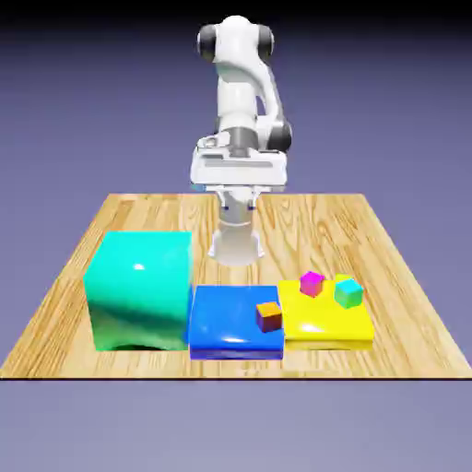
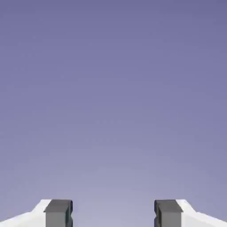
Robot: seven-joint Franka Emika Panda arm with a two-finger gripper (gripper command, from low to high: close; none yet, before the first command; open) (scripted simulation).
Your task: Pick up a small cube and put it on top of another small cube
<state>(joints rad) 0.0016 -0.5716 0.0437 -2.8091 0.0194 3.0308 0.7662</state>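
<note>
The tiny cube with an orange top and dark purplish sides (image 1: 268,316) sits on a glossy blue flat slab (image 1: 221,323) at the table's near edge, well in front of the claw and toward the exterior view's right. Left of the slab stands a big shiny teal block (image 1: 138,289). Right of it, a glossy yellow slab (image 1: 324,318) carries a magenta small cube (image 1: 312,283) and a teal-green small cube (image 1: 348,293); a sliver of lime-green (image 1: 342,277) peeks behind that one. No writing shows anywhere. Farther back over the wood-grain table (image 1: 55,313), the white arm's gripper (image 2: 113,213) stands wide apart, holding nothing, grey fingertips (image 2: 58,213) before plain backdrop.
</note>
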